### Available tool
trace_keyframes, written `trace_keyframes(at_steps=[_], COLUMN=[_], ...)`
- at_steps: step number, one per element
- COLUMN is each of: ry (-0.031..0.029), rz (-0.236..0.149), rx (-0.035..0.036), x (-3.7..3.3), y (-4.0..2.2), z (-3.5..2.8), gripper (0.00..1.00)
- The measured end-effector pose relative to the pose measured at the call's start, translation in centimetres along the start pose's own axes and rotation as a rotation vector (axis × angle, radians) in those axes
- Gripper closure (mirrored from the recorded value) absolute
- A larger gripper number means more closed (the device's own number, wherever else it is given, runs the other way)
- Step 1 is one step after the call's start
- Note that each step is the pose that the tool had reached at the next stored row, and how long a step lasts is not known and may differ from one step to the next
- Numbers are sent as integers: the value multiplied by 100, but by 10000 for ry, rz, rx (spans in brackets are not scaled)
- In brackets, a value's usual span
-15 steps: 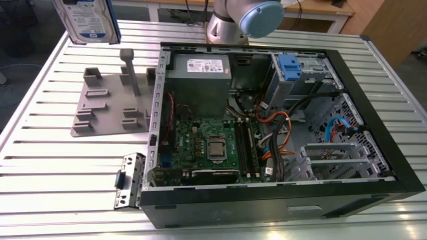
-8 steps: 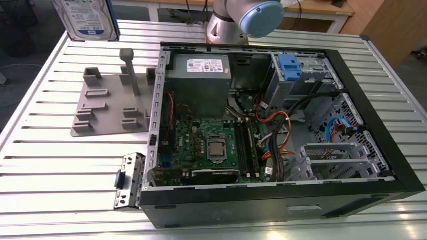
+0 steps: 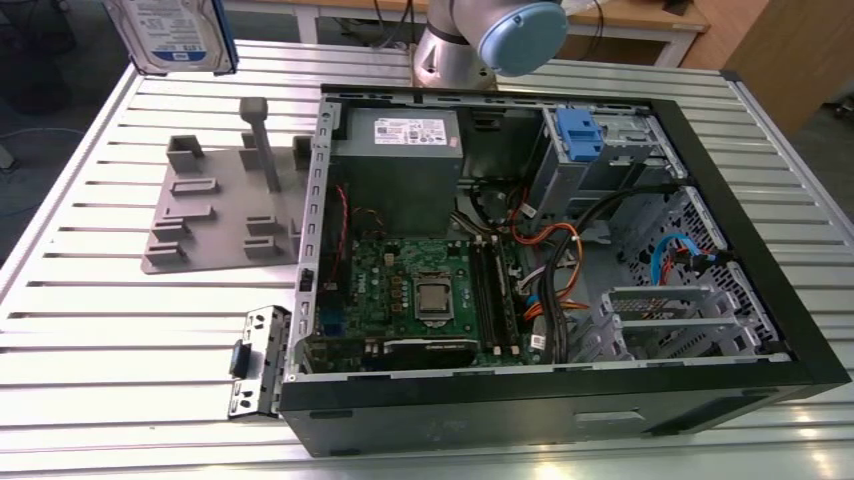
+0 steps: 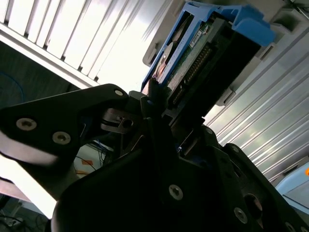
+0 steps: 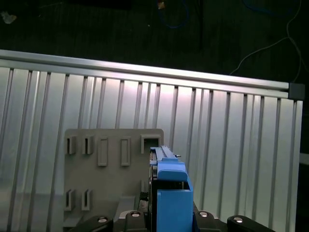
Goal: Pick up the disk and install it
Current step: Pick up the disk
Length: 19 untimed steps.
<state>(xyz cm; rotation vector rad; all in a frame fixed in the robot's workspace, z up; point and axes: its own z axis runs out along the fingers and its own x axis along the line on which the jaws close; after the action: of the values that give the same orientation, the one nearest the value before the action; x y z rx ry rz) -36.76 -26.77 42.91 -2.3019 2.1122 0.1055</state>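
In the second wrist view, the gripper (image 4: 169,99) has its dark fingers (image 4: 151,104) clamped on one end of the disk (image 4: 203,53). The disk's blue carrier frame and its row of connector pins face the camera. The disk sits tilted, with the ribbed metal table (image 4: 53,29) behind it.

Slatted alu table (image 3: 80,340), wooden desk (image 3: 627,16) behind, dark floor (image 5: 72,29) below.

My hand (image 4: 157,99) holding the disk (image 3: 171,35) above the surface (image 3: 94,330), at the exterior view's far left, rack (image 3: 220,215) on the surface below it, case (image 3: 534,415) just right of the rack, bracket (image 3: 256,362) just beside the case's left wall.
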Motion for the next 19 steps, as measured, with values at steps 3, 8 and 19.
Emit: trace_keyframes(at_steps=[3,8,19], ry=[0,-2,-5], rz=[0,0,0], rx=[0,0,1], x=[-2,-6,-11], y=[1,3,6], z=[-39,-92,-176], gripper=[64,64,64])
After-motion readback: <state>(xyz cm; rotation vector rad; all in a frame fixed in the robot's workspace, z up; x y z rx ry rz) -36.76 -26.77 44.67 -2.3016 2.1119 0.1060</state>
